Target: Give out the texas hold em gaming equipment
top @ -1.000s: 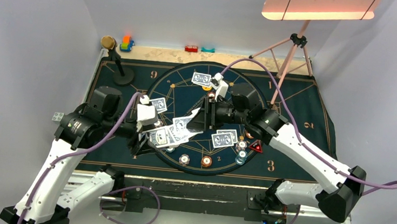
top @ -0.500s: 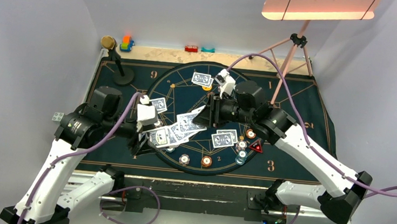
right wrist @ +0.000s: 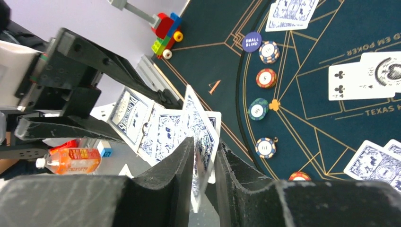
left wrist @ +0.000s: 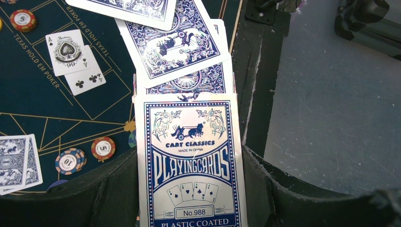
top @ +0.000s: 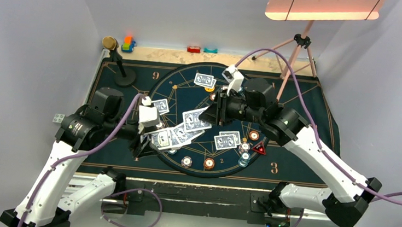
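Ok so the left gripper [left wrist: 189,198] is clamped tight on a blue-and-white cardboard playing-card box [left wrist: 190,161], gripping it by its long sides over the near left part of the dark blue poker mat with gold lines [top: 309,109]. A messy fan of blue-backed cards [left wrist: 177,47] sticks out of the box's open end, pointing toward the middle of the mat.

The right gripper [right wrist: 204,151] reaches in from the right. Its fingers are pinched together on the edge of one blue-backed playing card [right wrist: 198,125] at the tip of that fan. From overhead it sits right about the centre of the round layout. Whether it touches the next card in the fan, I can't tell.

The rest of the gear is spread on the mat:
- a face-down pair of cards [top: 204,80] on the far side
- another face-down pair [top: 161,105] on the left
- a face-up pair with the ace of spades on top [left wrist: 66,48], near the centre
- a white striped poker chip [top: 186,160] and an orange-brown striped chip [top: 209,162], side by side near the front edge
- teal chips [top: 244,158] further right, with the red-black triangular marker [top: 259,148] just beside them
- a dark-blue round "small blind" disc [right wrist: 251,41], touching or nearly touching a striped chip

A gold-headed microphone on a black stand [top: 110,43] stands at the far left corner.
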Robot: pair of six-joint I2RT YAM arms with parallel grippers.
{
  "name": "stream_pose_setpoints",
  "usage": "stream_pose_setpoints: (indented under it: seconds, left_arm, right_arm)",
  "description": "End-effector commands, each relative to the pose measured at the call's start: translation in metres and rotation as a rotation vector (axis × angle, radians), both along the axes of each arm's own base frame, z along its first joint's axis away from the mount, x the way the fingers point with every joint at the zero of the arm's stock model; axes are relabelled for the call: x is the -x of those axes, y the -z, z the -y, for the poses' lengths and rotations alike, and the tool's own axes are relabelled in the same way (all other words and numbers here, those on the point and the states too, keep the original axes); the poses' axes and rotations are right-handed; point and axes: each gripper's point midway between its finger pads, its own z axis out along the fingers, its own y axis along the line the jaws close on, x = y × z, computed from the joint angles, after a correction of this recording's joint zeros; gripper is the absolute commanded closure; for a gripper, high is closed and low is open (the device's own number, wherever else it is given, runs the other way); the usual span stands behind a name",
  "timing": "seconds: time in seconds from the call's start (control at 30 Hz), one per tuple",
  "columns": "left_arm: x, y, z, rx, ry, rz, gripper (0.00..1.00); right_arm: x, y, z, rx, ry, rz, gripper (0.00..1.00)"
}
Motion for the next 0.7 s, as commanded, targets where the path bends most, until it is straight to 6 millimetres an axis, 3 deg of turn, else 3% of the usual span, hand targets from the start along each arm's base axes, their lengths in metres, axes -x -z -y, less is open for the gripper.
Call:
stream_pose_setpoints:
  seconds: [0.0, 0.1, 0.2, 0.43, 0.67]
  left_arm:
    - [-0.001, -0.019, 0.005, 0.053, 0.019, 0.05, 1.0]
    - [-0.001, -0.019, 0.005, 0.053, 0.019, 0.05, 1.0]
    - [-0.001, -0.018, 0.005, 0.052, 0.018, 0.046, 1.0]
    - [0.0, -0.018, 0.004, 0.048, 0.016, 0.049, 1.0]
    - [0.002, -0.017, 0.003, 0.05, 0.02, 0.052, 1.0]
  right_arm:
    - [0.0, -0.04, 0.011, -0.043, 0.025, 0.106, 0.75]
    - [-0.002, -0.044, 0.014, -0.04, 0.044, 0.114, 0.81]
    - [-0.007, -0.052, 0.02, -0.035, 0.084, 0.136, 1.0]
    - [-0.023, -0.066, 0.022, 0.009, 0.137, 0.16, 1.0]
    - [-0.06, -0.101, 0.052, 0.066, 0.292, 0.261, 1.0]
